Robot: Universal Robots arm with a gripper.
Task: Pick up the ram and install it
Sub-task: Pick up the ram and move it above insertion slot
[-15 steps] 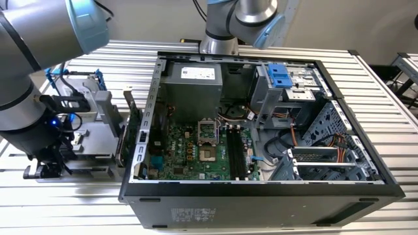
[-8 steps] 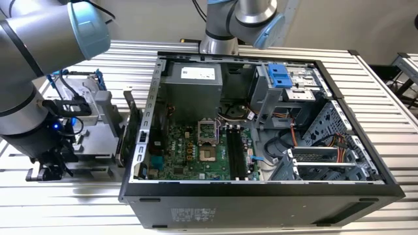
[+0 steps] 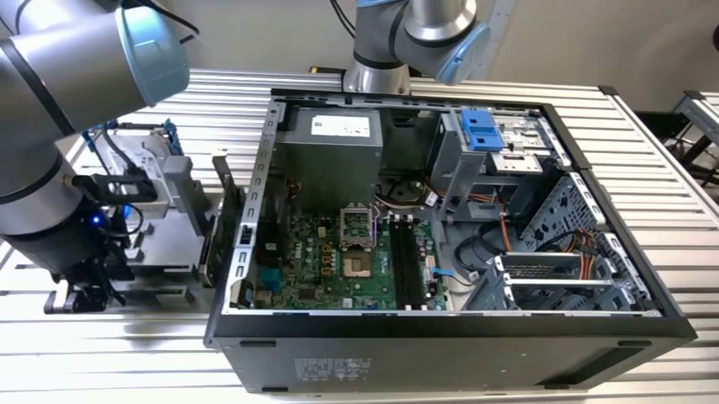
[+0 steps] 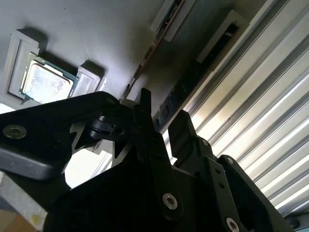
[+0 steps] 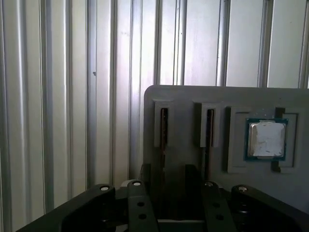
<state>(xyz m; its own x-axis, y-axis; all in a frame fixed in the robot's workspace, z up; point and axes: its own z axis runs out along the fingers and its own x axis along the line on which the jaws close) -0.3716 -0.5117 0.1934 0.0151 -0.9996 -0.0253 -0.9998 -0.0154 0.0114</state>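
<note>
1. Ram (image 5: 164, 128), a long, thin, dark circuit-board stick, stands on edge in a narrow slot of a flat grey plastic holder tray (image 5: 188, 101), its thin upper edge facing the first wrist view.
2. Its long axis runs along the slot, parallel to the table's ribs. One end points at the gripper, the other at the tray's rounded far edge.
3. The black two-fingered gripper (image 5: 167, 169) is spread, one finger on each side of the ram's line and the stick's near end between them. Whether the pads touch it cannot be told.
4. In the second wrist view the ram (image 4: 186, 87) shows as a dark strip running to the gap between the fingers.
5. A second matching dark stick (image 5: 209, 128) sits in the neighbouring slot, parallel and just beside. Past it, a small square silver chip (image 5: 266, 139) lies in a square recess.
6. The surface is a ribbed silver aluminium table (image 3: 663, 151), its ribs running roughly 9 to 3 o'clock in the exterior view.
7. The grey robot arm with pale blue joint caps (image 3: 67, 101) works at about 9 o'clock from an open black tower computer case (image 3: 450, 345).
8. Inside the case lies a green motherboard (image 3: 326, 261), with long black slots (image 3: 407, 261) at its 3 o'clock side.
9. A plain grey wall (image 3: 247, 34) stands at 12 o'clock.
</note>
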